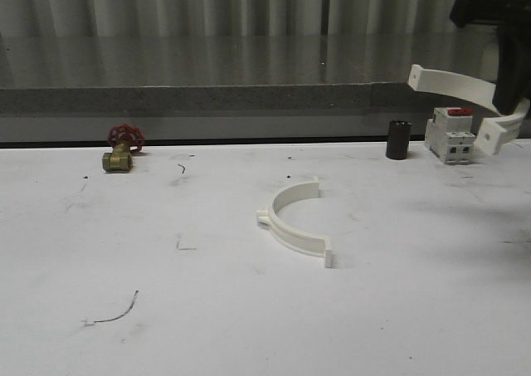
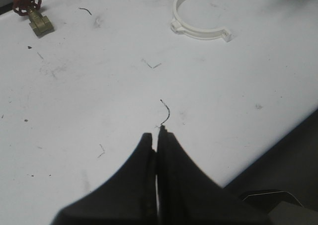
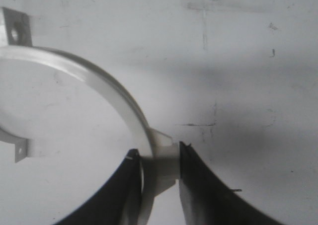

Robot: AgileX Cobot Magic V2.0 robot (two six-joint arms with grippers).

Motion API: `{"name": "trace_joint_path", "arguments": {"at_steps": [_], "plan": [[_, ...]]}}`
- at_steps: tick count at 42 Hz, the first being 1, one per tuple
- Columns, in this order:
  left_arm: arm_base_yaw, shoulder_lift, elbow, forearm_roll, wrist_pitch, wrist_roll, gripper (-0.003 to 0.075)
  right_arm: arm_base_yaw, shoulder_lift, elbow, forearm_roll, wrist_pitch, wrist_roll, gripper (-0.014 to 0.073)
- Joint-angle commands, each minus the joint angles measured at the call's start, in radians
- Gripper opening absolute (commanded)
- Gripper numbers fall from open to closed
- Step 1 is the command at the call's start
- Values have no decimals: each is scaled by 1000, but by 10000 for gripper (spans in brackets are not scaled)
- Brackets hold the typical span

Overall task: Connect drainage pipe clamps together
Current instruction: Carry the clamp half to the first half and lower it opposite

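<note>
One white half-ring drainage pipe clamp [image 1: 292, 224] lies flat on the white table near the middle, its tabs at both ends; it also shows in the left wrist view [image 2: 199, 32]. The other drainage pipe clamp [image 1: 460, 84] hangs in the air at the far right, above the table. My right gripper [image 1: 507, 104] is shut on it, and in the right wrist view the fingers [image 3: 160, 158] pinch the boss at the middle of the band [image 3: 102, 83]. My left gripper [image 2: 158, 135] is shut and holds nothing, hovering over bare table well short of the lying clamp.
A brass valve with a red handwheel [image 1: 121, 150] sits at the back left. A black cylinder [image 1: 398, 139] and a white boxy switch with a red top [image 1: 450, 134] stand at the back right, under the held clamp. The table's edge [image 2: 278, 145] runs close to the left gripper.
</note>
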Motion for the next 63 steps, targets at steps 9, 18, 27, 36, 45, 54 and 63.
{"name": "trace_joint_path", "arguments": {"at_steps": [9, 18, 27, 36, 45, 54, 63], "plan": [[0, 3, -28, -9, -66, 1, -20, 146, 137, -207, -68, 36, 249, 186], [0, 3, -28, -9, -66, 1, -20, 179, 221, -213, -93, 7, 346, 186], [0, 3, -28, -9, -66, 1, -21, 181, 287, -212, -75, -14, 350, 186], [0, 3, -28, -9, -66, 1, -20, 185, 336, -212, -64, -50, 350, 186], [0, 3, -28, -9, -66, 1, -20, 191, 356, -206, -65, -68, 350, 186], [0, 3, -28, -9, -66, 1, -20, 192, 369, -200, -84, -67, 349, 186], [0, 3, -28, -9, -66, 1, -20, 203, 383, -200, -83, -77, 349, 186]]}}
